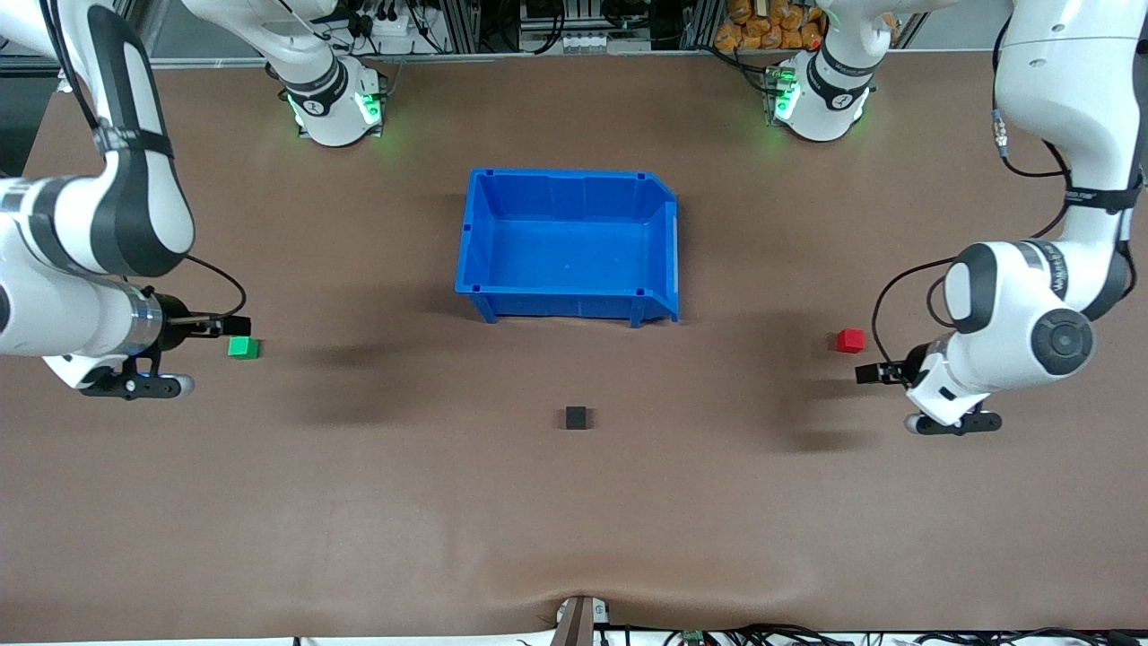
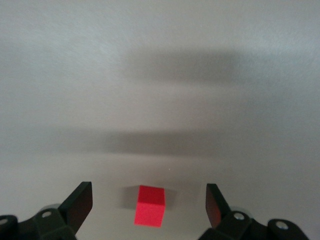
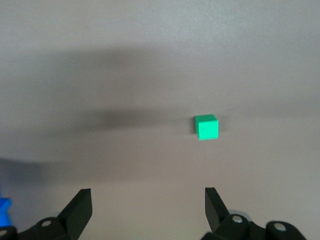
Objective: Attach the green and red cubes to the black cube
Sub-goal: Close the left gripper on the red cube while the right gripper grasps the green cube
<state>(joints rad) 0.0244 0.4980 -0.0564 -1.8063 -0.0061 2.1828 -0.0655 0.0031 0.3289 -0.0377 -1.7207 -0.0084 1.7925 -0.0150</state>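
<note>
— Cubes first: where do they sit relative to the bin [image 1: 475, 233]?
— Black cube [image 1: 576, 417] lies on the table [image 1: 574, 520], nearer the front camera than the bin and apart from it, nothing touching it.

— And the coloured ones?
— Green cube [image 1: 243, 347] rests on the table toward the right arm's end, well apart from the bin and a little nearer the camera than the bin's front wall. Red cube [image 1: 850, 340] rests toward the left arm's end, likewise clear of the bin. All three cubes are well apart from one another.

— Grippers?
— Right gripper [image 1: 235, 327] hovers high above the table, short of the green cube, fingers [image 3: 80, 207] spread wide with nothing between them; in the right wrist view the green cube [image 3: 206, 127] lies ahead of the fingertips, untouched. Left gripper [image 1: 868, 372] hovers just beside the red cube, also spread and empty; in the left wrist view the red cube [image 2: 150, 205] sits on the table between the two fingers [image 2: 81, 202], touching neither.

— The bin itself?
— Blue, upright, open at the top.
</note>
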